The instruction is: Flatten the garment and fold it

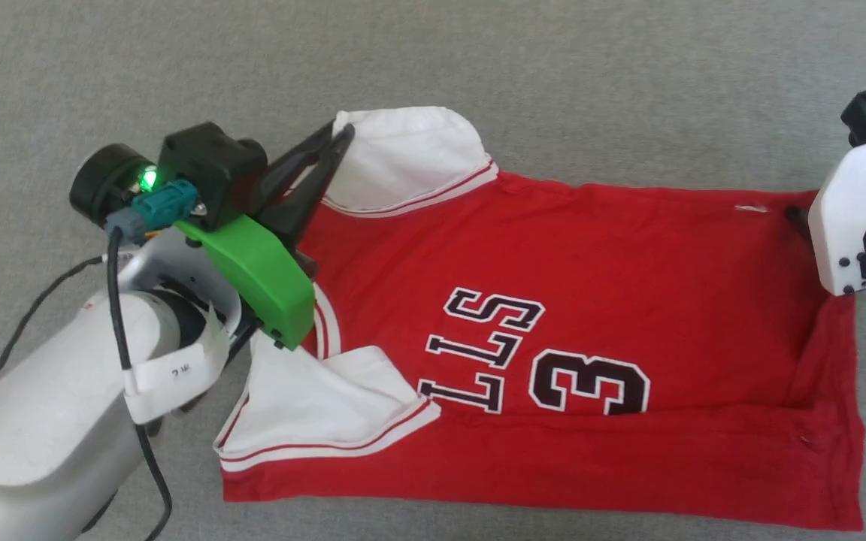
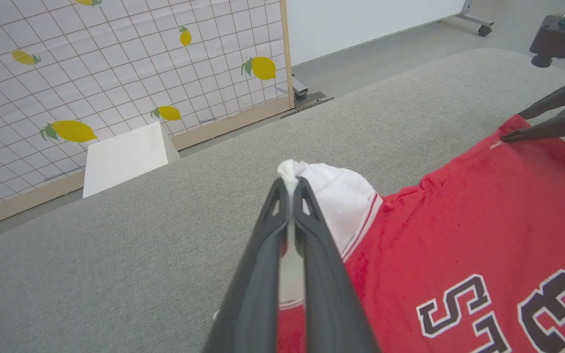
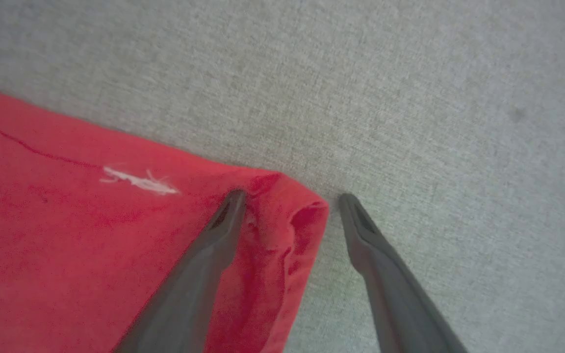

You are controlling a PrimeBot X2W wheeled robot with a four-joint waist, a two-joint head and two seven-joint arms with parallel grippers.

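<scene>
While in left hand point(image 2: 290, 184) — garment sleeve point(image 2: 346, 201)

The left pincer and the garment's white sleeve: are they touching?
Touching. The left wrist view shows the left pincer shut, with the white sleeve of the garment pinched inside it.

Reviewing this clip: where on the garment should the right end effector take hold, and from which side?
Probably the hem corner of the garment, taken from above across its outer edge. The corner is curled into a bunched fold and sits between the fingers of the open right end effector, one finger over cloth and the other over the grey surface.
</scene>
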